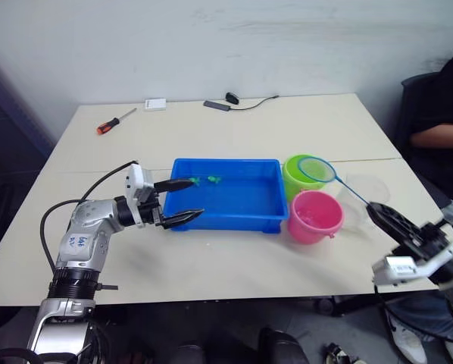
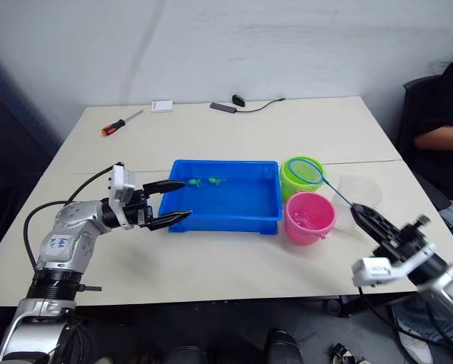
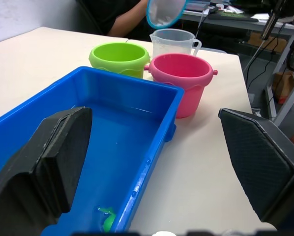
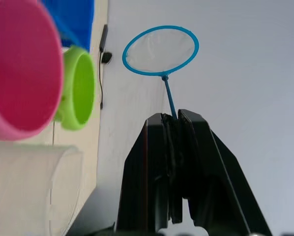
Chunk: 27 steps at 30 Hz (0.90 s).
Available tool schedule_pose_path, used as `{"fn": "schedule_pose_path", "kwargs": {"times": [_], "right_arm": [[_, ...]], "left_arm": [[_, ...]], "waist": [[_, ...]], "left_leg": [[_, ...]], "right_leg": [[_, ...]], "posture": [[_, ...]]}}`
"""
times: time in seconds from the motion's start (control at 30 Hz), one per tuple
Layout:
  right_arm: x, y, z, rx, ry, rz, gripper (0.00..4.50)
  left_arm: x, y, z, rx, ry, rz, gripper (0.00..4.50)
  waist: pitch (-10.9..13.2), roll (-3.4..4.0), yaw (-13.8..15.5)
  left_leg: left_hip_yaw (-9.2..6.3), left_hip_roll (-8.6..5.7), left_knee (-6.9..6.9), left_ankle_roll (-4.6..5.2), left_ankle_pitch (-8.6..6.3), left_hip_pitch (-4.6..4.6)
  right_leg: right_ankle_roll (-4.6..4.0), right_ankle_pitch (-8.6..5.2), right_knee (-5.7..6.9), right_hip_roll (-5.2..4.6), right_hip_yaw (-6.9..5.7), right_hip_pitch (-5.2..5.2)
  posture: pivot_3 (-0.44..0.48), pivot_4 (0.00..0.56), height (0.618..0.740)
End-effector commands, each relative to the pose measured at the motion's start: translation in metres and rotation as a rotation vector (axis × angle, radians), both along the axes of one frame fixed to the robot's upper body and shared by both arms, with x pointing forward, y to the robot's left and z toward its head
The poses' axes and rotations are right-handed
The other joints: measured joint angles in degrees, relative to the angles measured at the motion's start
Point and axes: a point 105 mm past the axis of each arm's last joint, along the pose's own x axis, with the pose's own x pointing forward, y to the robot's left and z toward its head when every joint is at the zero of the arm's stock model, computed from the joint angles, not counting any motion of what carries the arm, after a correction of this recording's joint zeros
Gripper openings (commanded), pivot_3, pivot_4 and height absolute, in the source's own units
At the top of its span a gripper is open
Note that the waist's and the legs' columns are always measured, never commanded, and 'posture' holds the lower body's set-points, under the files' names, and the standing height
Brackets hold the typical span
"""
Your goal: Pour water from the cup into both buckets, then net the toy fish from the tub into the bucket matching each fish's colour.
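The blue tub sits mid-table with small green toy fish at its far left end. My left gripper is open at the tub's left end, one finger over the water and the other outside the front wall. A green fish lies just below it. The green bucket and pink bucket stand right of the tub, with the clear cup beyond them. My right gripper is shut on the net handle, and the net hoop hovers over the green bucket.
A red-handled screwdriver, a small white box and a black cable lie at the table's far side. A seated person is at the right edge of the table.
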Motion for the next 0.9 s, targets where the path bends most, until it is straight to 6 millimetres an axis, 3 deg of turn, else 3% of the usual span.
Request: {"fn": "schedule_pose_path", "kwargs": {"times": [0.03,0.2,0.37,0.63,0.73,0.9], "right_arm": [[0.02,0.026,0.018,0.223,0.141,0.055,0.0],[0.045,0.056,0.034,0.541,0.386,0.102,0.0],[0.068,0.074,0.029,0.754,0.766,0.067,0.0],[0.058,0.09,0.023,0.976,1.208,-0.067,0.0],[0.058,0.097,0.027,1.01,1.271,-0.091,0.0],[0.055,0.103,0.022,1.029,1.318,-0.146,0.0]], "left_arm": [[0.0,0.011,0.012,-0.016,-0.039,0.073,4.47],[-0.009,0.025,0.014,-0.023,-0.033,0.163,4.47],[-0.019,0.05,0.004,0.039,0.051,0.318,4.47],[-0.047,0.067,-0.006,0.05,0.174,0.407,4.47],[-0.055,0.064,-0.007,0.029,0.178,0.4,4.47],[-0.063,0.057,-0.008,0.01,0.181,0.389,4.47]], "waist": [[0.1,-0.04,-0.1],[0.0,0.08,0.4],[-0.1,0.38,0.8],[-0.2,0.6,1.9],[-0.3,0.6,1.8],[-0.4,0.52,2.0]], "left_leg": [[-0.11,0.0,0.01,0.01,0.0,-0.01],[-0.22,0.0,0.12,0.01,0.0,0.04],[-0.28,0.15,0.16,0.18,-0.08,-0.04],[-0.26,0.19,0.15,0.14,-0.12,-0.13],[-0.24,0.2,0.14,0.13,-0.13,-0.12],[-0.23,0.23,0.1,0.07,-0.16,-0.13]], "right_leg": [[0.03,0.04,0.04,-0.02,-0.02,0.02],[0.22,0.17,0.5,-0.06,-0.03,-0.02],[-0.09,0.04,0.68,-0.27,-0.05,-0.11],[-0.19,0.05,0.75,-0.35,-0.09,-0.64],[-0.93,-0.36,0.58,-0.38,-0.08,-0.64],[-0.89,-0.34,0.63,-0.33,-0.13,-0.64]], "posture": [[0.0,0.15,0.74],[0.0,0.15,0.74],[0.0,0.15,0.74],[0.0,0.15,0.74],[0.0,0.15,0.74],[0.0,0.15,0.74]]}}
